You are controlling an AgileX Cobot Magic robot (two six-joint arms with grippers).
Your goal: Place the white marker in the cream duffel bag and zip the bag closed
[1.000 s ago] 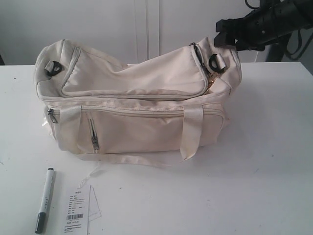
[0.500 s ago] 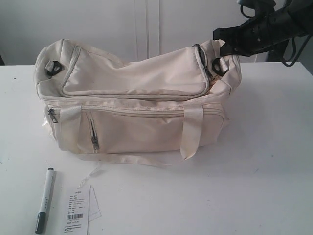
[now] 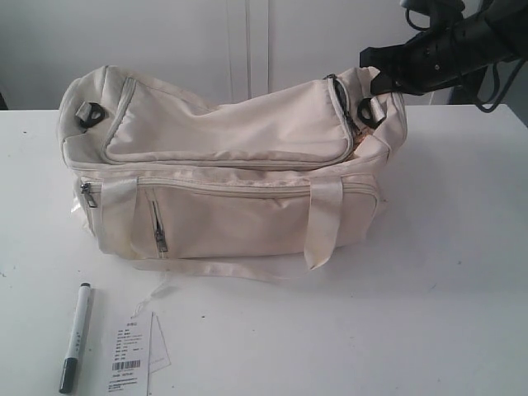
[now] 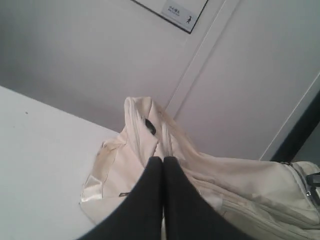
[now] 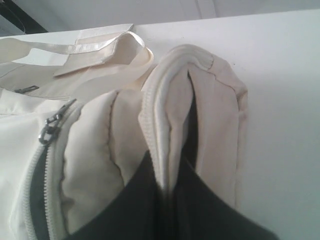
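The cream duffel bag [image 3: 223,165] lies on the white table [image 3: 445,272], long side toward the front. My right gripper [image 3: 375,74] is at its upper right end, shut on a fold of the bag's end fabric [image 5: 172,110] that sticks out between the black fingers [image 5: 145,190]. In the right wrist view my right gripper [image 5: 167,165] sits beside a grey zipper pull [image 5: 50,127]. My left gripper [image 4: 163,159] is shut with nothing in it, near the bag's [image 4: 240,185] other end. The white marker [image 3: 76,337] lies on the table at the front left, away from both grippers.
A white paper tag with a barcode [image 3: 130,355] lies just right of the marker. The bag's webbing handle [image 3: 323,223] hangs down its front, and a strap [image 3: 214,268] trails on the table below. A white wall [image 3: 247,41] stands behind.
My right gripper came down onto the bag's right end and shut on the fabric fold. Bag, marker and tag have not moved.
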